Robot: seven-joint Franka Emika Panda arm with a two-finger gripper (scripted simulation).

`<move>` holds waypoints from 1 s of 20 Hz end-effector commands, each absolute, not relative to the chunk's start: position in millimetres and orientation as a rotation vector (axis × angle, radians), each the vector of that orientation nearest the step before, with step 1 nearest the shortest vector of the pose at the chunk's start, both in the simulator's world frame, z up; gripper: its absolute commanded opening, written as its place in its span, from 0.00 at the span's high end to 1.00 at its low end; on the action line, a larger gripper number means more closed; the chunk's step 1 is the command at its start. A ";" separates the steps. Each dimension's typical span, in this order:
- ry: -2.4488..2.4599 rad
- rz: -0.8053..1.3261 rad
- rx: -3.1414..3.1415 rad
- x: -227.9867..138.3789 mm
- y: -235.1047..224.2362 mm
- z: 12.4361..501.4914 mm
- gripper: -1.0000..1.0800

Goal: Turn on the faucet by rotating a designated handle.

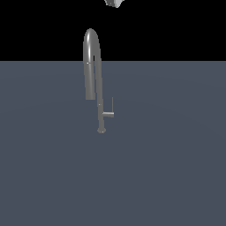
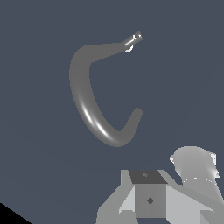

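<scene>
The faucet (image 1: pixel 93 66) stands upright on the grey floor in the exterior view, a slim metallic gooseneck with a high arch. Its handle (image 1: pixel 109 114) is a short stub off the lower stem toward the exterior view's right, with a thin rod rising from its end. Only a pale corner of my gripper (image 1: pixel 114 2) shows at the upper edge, well above the spout. The wrist view looks down on the curved spout (image 2: pixel 87 109) and the handle (image 2: pixel 131 42) far below. Grey parts of the gripper (image 2: pixel 148 199) fill that picture's lower edge; the fingertips are hidden.
A flat dark grey floor (image 1: pixel 167 167) spreads around the faucet's small round base (image 1: pixel 101 130). Nothing else stands on it. A black background lies behind the arch.
</scene>
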State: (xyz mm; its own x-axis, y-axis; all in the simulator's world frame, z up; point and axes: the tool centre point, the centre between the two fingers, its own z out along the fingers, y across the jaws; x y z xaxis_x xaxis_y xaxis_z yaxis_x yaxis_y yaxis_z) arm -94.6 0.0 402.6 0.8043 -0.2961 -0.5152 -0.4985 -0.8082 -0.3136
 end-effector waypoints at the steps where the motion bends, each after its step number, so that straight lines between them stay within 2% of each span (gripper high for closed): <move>1: 0.645 0.672 -2.481 -81.2 -1.6 391.6 1.00; 20: 1.000 0.991 -1.843 4.9 -13.8 276.2 1.00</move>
State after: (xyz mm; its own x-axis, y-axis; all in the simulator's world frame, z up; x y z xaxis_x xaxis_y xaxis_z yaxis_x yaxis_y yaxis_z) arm -0.9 -13.2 287.3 0.4177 -0.2779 -0.8650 -0.8669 -0.4069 -0.2879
